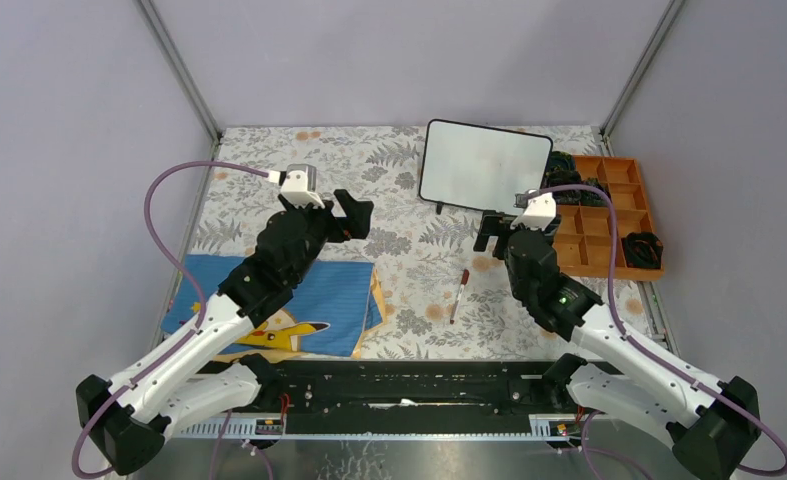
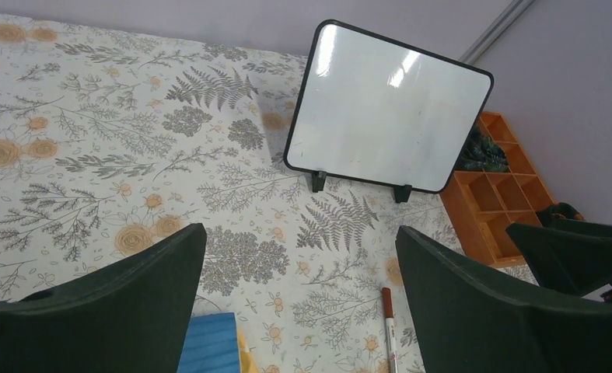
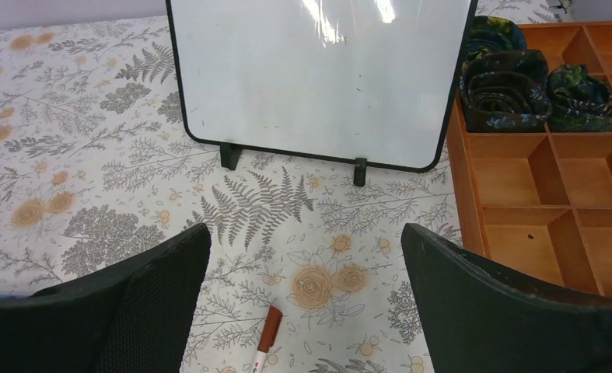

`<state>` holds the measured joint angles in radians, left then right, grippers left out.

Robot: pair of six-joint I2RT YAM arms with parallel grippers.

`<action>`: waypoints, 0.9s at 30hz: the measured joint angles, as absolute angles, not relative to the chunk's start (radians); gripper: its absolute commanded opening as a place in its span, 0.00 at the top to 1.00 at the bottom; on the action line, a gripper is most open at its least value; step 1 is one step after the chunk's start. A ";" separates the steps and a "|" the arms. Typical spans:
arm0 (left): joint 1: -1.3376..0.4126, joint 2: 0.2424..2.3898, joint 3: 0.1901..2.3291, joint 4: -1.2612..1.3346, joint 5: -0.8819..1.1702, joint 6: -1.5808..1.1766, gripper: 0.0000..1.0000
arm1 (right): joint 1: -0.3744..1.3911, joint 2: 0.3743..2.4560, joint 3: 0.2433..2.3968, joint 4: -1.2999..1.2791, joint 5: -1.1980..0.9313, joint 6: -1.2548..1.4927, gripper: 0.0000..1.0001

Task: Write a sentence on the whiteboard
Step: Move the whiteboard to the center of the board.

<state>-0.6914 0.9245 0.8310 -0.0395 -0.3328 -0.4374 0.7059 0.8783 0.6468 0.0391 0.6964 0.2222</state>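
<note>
The whiteboard [image 1: 484, 165] stands at the far side of the floral cloth [image 1: 269, 160], tilted back on 2 small black feet [image 3: 229, 155], its glossy white face bare of writing. It looks light and thin-framed, so pressure from a pen tip would probably slide it or tip it backward; the safest hold is likely its black frame at a top corner or side edge, well off the writing area, with 1 arm bracing while the other writes. The marker [image 1: 458, 296] lies flat on the cloth in front of the whiteboard, a little out from the feet, with its reddish-brown cap end toward the board. It is a slim, stiff, smooth barrel that should weigh little yet may roll or slip, so a pinch across the middle of the barrel seems best, leaving the cap free to be pulled. The left gripper [image 1: 352, 214] hangs to the left front of the whiteboard with jaws spread wide and empty; the right gripper [image 1: 496, 230] hovers just in front of its right foot, equally wide and empty. An orange tray [image 1: 609, 215] sits just beside the whiteboard's right edge, and a blue cloth [image 1: 319, 295] lies well out to its left front.
</note>
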 measured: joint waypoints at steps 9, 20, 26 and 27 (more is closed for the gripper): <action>-0.693 0.916 0.820 -0.020 -0.310 -0.419 0.01 | 0.706 0.901 0.662 0.010 0.672 0.241 0.01; -0.695 0.824 0.715 0.094 -0.220 -0.354 0.01 | 0.706 0.958 0.733 -0.125 0.669 0.366 0.16; -0.695 0.825 0.716 0.106 -0.200 -0.346 0.01 | 0.608 1.058 0.740 -0.152 0.636 0.465 0.27; -0.695 0.825 0.716 0.105 -0.194 -0.344 0.01 | 0.592 1.072 0.740 -0.150 0.636 0.472 0.29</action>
